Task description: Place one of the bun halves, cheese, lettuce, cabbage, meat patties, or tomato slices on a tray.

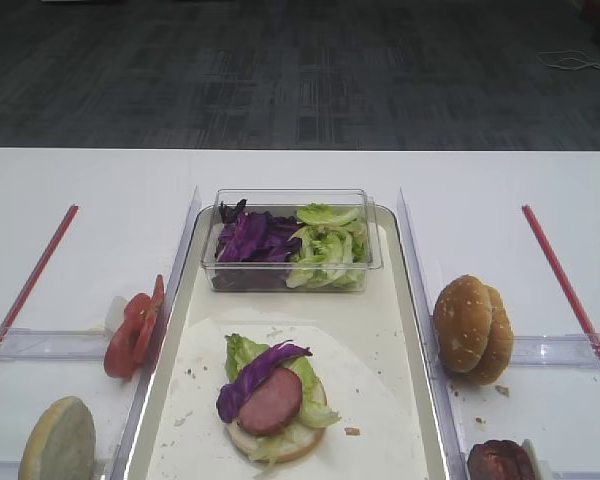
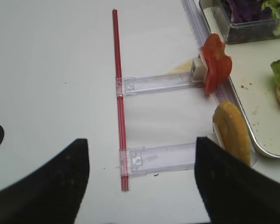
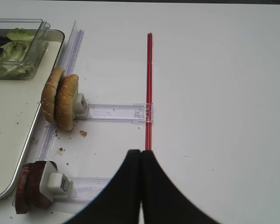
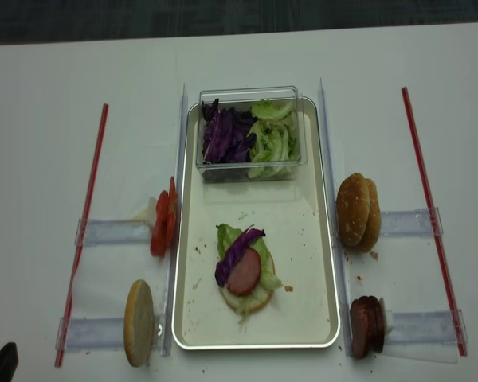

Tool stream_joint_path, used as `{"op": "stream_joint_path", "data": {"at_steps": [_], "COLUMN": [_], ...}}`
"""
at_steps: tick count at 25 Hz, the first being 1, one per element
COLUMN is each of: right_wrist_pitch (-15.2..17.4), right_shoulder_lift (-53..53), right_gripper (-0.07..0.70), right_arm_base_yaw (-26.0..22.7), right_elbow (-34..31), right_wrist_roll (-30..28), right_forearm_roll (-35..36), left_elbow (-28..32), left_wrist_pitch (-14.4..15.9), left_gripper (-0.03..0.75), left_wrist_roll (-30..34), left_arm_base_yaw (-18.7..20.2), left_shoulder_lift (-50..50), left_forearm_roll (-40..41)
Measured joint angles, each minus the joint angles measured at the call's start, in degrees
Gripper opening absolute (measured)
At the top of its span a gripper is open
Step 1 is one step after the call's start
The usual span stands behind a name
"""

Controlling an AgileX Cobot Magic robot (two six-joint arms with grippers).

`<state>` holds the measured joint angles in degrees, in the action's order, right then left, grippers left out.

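tray (image 4: 328, 239) at bench (image 4: 48, 95) centre | clear box (image 4: 247, 95) in tray at 12 o'clock | stack at 6: bun half (image 4: 240, 301), lettuce (image 4: 225, 237), meat patty (image 4: 244, 276), cabbage (image 4: 233, 255) on top | tomato slices (image 4: 163, 227) at 9 | upright bun half (image 4: 139, 322) at 7 | bun halves (image 4: 358, 211) at 3 | meat patties (image 4: 366, 326) at 5
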<state>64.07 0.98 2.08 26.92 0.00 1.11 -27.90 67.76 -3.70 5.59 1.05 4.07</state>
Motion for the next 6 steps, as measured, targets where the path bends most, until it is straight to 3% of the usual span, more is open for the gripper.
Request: {"op": "stream_joint_path", "data": {"at_steps": [6], "right_wrist_pitch": [0.00], "right_shoulder_lift": [0.00], "right_gripper": [0.006], "right_arm_base_yaw": [0.00], "right_elbow": [0.00], "right_wrist_roll": [0.00], "right_forearm_roll": [0.00], "left_elbow": [0.00], "left_wrist_pitch": [0.00], "left_gripper": [0.482], "left_wrist_roll": [0.00], "left_arm_base_yaw": [0.00], "left_shoulder_lift": [0.00], "left_forearm_roll": [0.00]}}
